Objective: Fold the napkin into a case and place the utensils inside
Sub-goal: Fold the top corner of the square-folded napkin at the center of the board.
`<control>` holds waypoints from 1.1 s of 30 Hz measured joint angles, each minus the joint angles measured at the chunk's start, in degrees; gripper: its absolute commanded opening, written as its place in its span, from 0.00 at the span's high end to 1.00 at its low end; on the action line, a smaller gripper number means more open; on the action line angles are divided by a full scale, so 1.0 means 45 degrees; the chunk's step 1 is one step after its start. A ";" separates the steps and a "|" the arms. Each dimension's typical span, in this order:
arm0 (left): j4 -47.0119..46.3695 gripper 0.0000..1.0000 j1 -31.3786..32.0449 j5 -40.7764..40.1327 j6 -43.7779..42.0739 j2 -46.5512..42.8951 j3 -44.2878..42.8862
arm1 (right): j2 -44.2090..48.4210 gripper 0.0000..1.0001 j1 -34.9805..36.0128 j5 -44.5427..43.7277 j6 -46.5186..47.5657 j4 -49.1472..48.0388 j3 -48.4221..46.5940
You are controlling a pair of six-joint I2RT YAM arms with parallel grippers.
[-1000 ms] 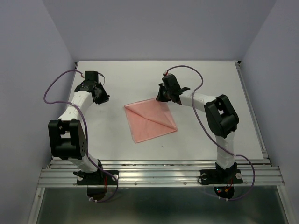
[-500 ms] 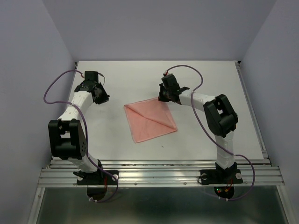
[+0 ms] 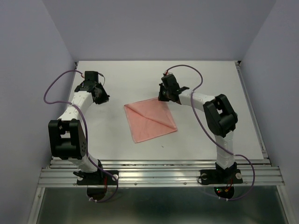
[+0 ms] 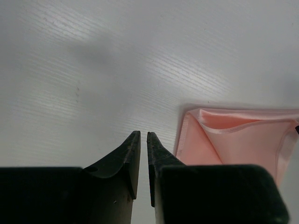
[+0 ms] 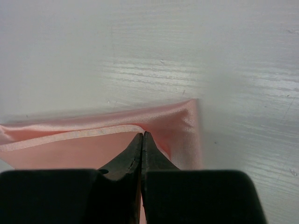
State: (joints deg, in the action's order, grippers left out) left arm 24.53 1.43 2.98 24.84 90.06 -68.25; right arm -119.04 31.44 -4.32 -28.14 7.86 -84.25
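The salmon-pink napkin [image 3: 150, 120] lies on the white table [image 3: 210, 79] as a tilted square with a diagonal crease. No narrow case shape shows. My right gripper [image 3: 162, 97] is at the napkin's far corner. In the right wrist view its fingertips [image 5: 142, 134] are pressed together on the hem of the napkin's [image 5: 70, 149] top layer, and the cloth bulges around them. My left gripper [image 3: 103, 99] hovers over bare table left of the napkin [image 4: 233, 140]. Its tips [image 4: 143, 134] stand a narrow slit apart with nothing between them. The utensils are out of view.
Purple cables [image 3: 51, 88] loop off both arms. Lilac walls close in the table at the left, back and right. A metal rail [image 3: 159, 175] runs along the near edge, by the arm bases.
The right gripper has crept slightly toward the back at the napkin's far corner. The left arm has not moved.
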 measured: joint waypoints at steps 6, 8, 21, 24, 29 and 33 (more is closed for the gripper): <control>0.0005 0.77 0.0005 0.0005 0.0000 0.0000 0.0000 | -0.0083 0.99 0.0000 -0.0058 0.0019 0.0068 -0.0107; 0.0005 0.77 0.0010 0.0005 0.0000 0.0000 0.0000 | -0.0083 0.99 0.0000 -0.0097 0.0019 0.0073 -0.0107; 0.0005 0.78 0.0199 0.0180 -0.0243 0.0000 0.0000 | -0.0155 0.72 0.0000 -0.0291 0.0117 0.0170 -0.0248; 0.0068 0.78 0.0695 0.0267 -0.0549 0.0063 -0.0005 | -0.0155 0.63 0.0000 -0.0325 0.0223 0.0180 -0.0447; 0.0209 0.79 0.1855 0.0369 -0.0801 0.0447 -0.0194 | -0.0151 0.53 0.0000 -0.0461 0.0316 0.0175 -0.0607; 0.0102 0.85 0.2739 0.1078 -0.1151 0.0777 -0.0364 | 0.0364 0.57 -0.0063 -0.0476 0.0355 0.0180 -0.0039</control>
State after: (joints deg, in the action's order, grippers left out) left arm 24.99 13.76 7.84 19.66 93.56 -69.89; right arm -117.40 31.16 -6.46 -26.55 8.67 -84.42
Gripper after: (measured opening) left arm 0.200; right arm 0.472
